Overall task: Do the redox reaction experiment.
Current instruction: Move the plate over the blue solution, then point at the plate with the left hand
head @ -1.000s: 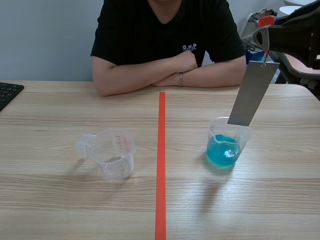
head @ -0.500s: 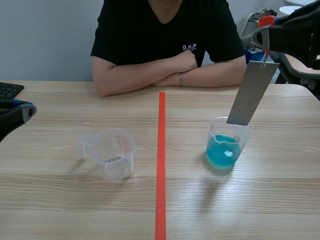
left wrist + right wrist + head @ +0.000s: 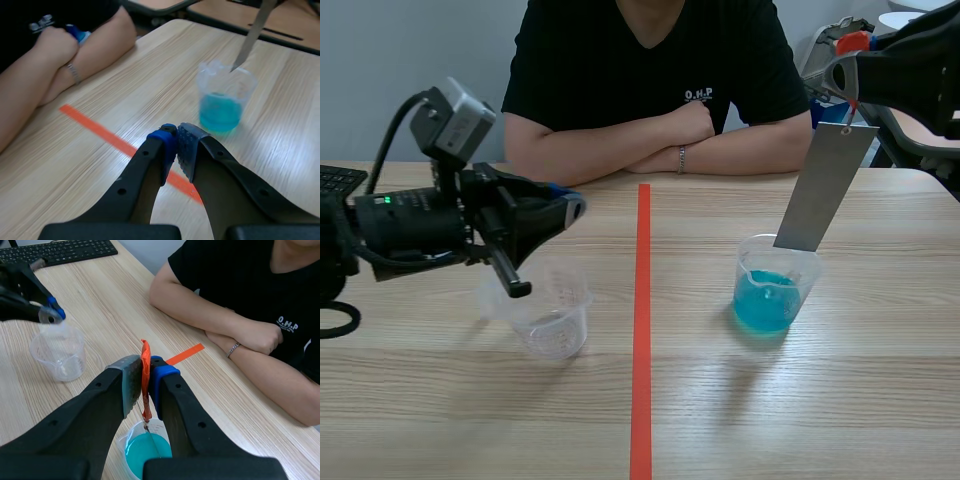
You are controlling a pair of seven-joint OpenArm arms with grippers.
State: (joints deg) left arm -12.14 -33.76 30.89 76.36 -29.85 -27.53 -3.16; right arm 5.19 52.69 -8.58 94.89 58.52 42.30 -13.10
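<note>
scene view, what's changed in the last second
The left arm swung in from the left edge; its shut left gripper is now above the empty cup. Nothing was gripped or released. The right gripper keeps holding the orange tag with the metal strip hanging over the blue-liquid cup; both cups and the person stayed put.

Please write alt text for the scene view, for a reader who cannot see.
The right hand holds a grey metal strip by its orange ribbon, over a cup of blue liquid. The left hand, shut, hovers by an empty cup.
</note>
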